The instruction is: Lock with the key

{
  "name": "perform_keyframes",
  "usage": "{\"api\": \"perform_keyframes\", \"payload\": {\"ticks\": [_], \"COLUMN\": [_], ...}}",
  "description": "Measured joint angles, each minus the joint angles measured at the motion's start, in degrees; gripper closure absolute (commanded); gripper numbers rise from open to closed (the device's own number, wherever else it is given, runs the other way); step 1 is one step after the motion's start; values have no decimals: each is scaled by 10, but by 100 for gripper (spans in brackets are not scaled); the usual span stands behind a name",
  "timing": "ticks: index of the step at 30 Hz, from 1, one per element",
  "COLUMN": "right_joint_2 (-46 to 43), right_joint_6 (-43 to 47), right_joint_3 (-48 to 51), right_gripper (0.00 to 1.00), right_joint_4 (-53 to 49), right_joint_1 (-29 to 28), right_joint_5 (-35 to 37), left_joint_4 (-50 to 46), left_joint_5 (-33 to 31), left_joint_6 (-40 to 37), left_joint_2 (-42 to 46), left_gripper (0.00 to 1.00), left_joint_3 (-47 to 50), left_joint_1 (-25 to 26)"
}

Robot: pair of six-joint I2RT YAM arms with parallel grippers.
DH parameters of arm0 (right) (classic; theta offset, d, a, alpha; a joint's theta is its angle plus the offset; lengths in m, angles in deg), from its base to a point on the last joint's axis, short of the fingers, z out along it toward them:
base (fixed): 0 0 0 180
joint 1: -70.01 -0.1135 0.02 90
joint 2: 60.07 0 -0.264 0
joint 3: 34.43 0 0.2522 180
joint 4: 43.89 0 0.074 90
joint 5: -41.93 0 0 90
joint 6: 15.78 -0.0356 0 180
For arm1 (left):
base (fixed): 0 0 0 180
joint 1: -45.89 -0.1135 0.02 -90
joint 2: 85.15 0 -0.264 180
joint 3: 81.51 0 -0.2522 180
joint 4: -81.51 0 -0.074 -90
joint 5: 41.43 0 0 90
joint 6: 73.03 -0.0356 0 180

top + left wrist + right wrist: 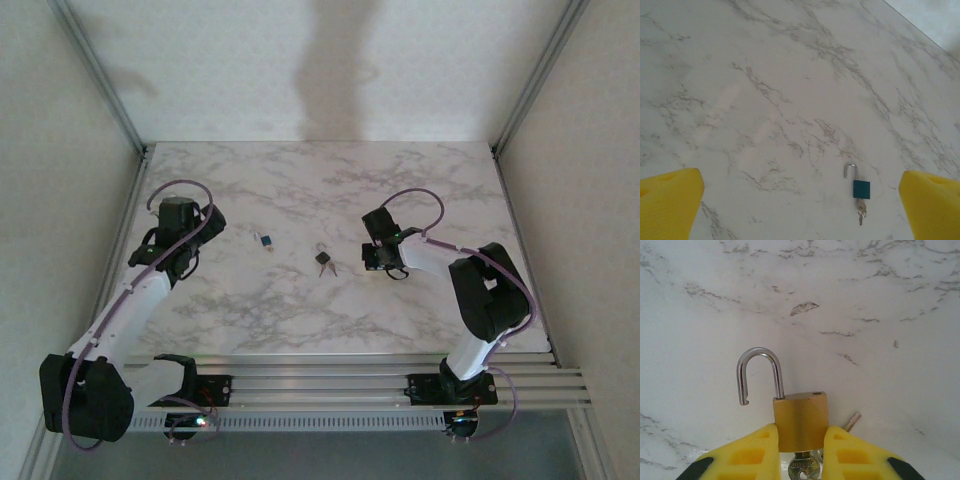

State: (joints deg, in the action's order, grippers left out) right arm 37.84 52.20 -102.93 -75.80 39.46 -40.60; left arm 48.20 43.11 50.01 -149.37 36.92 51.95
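Note:
A small black padlock lies mid-table, and the thin pale key rests against its near right side. My right gripper is shut on the body of a brass padlock, whose steel shackle stands swung open. A key head sticks out below the brass body between the yellow fingers, and a spare key tip pokes out to the right. In the top view the right gripper sits right of the black padlock. My left gripper is open, above bare marble.
A blue padlock with its shackle open and keys hanging from it lies ahead of the left gripper; in the top view this blue padlock is left of the black one. White walls and metal frame rails border the marble table.

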Motion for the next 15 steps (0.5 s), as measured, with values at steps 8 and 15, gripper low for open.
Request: {"api": "perform_keyframes", "payload": {"ticks": [8, 15], "right_joint_2": [-2, -11], "right_joint_6": [2, 4], "right_joint_3": [0, 0], "right_gripper": [79, 79], "right_joint_4": [0, 2], "right_joint_1": [-6, -16], "right_joint_5": [-2, -3], "left_joint_4": [9, 31], "left_joint_5": [48, 94], "left_joint_6": [55, 115], "left_joint_2": [13, 14], "left_gripper": [0, 0], "left_joint_3": [10, 59], "left_joint_1": [32, 72]}}
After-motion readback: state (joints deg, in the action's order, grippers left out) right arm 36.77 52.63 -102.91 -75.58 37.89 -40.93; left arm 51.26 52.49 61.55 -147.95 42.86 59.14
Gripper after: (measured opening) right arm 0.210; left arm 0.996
